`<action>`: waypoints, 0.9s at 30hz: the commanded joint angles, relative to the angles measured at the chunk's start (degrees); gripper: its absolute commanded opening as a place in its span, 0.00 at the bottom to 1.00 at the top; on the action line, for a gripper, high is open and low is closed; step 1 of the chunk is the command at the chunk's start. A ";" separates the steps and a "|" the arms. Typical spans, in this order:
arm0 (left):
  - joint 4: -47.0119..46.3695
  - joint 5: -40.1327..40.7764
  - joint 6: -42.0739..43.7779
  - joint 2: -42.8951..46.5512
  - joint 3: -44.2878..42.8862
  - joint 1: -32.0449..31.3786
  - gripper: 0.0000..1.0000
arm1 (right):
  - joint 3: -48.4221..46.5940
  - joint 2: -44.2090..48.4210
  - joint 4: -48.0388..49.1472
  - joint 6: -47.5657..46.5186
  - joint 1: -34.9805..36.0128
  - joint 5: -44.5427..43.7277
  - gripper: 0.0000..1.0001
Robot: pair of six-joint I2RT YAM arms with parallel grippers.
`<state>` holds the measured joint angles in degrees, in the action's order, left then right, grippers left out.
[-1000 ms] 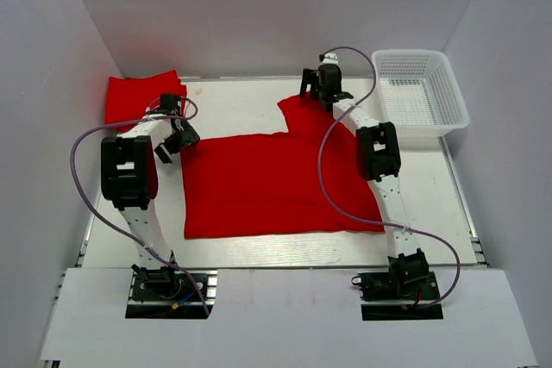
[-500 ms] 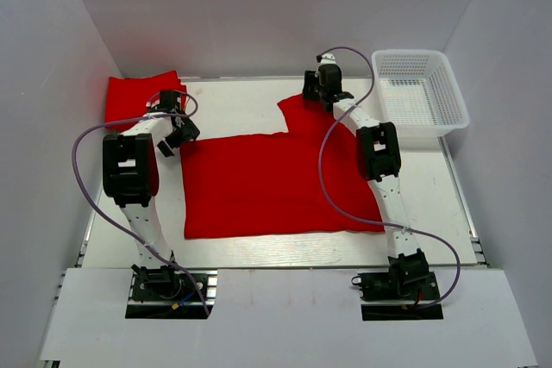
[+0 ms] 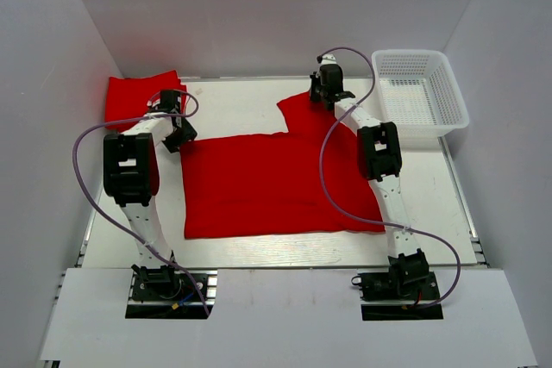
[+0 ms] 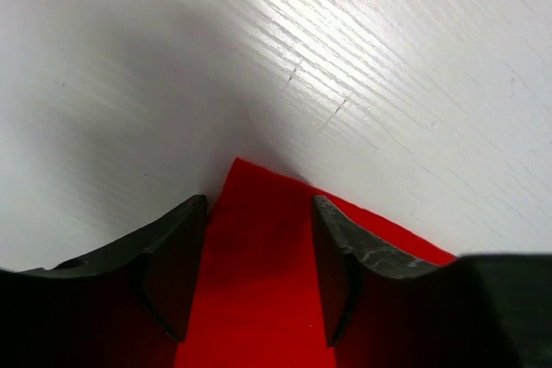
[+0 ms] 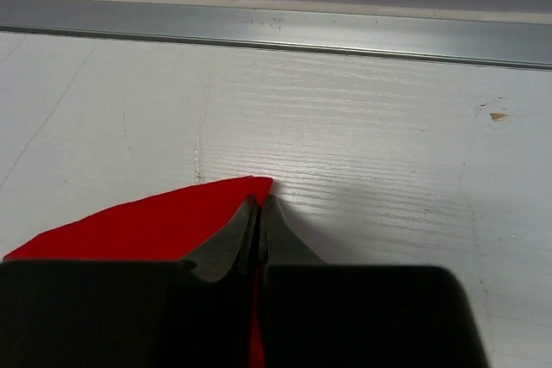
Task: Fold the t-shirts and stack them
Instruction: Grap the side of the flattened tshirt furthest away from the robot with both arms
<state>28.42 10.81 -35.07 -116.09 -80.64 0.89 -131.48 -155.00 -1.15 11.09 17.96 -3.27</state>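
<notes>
Main red t-shirt (image 3: 276, 183) is laid out flat in the middle of the surface (image 3: 233, 105), one sleeve poking up toward the back on the right side. 2nd red t-shirt (image 3: 138, 96) sits in the back-left corner, looks folded/bunched, apart from the 1st one. Left fingers (image 4: 177, 256) are spread open w/ the flat shirt's back-left corner lying between them, cloth not pinched afaict. Right fingers (image 5: 226, 246) are clamped tight on the tip of that sleeve, red cloth reaching just to the tips. White mesh basket (image 3: 423, 96) is at the back right, near the right arm (image 3: 379, 152) but clear of the shirt.
</notes>
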 commanded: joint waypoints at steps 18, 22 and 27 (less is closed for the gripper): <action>-2.32 -5.35 5.01 3.94 -1.98 -0.45 0.00 | 16.24 17.09 12.48 -4.41 0.24 -1.39 0.00; -3.55 -7.63 7.81 6.49 -1.36 -0.45 0.00 | 30.43 26.40 16.07 -6.35 0.41 -0.52 0.00; -5.83 -11.68 9.58 10.18 2.75 -0.97 0.00 | 45.50 39.30 19.96 -5.99 0.41 -0.95 0.00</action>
<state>24.86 2.83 -27.70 -112.22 -79.92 0.45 -90.98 -121.89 13.13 6.09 18.13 -3.66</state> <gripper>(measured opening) 0.020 0.012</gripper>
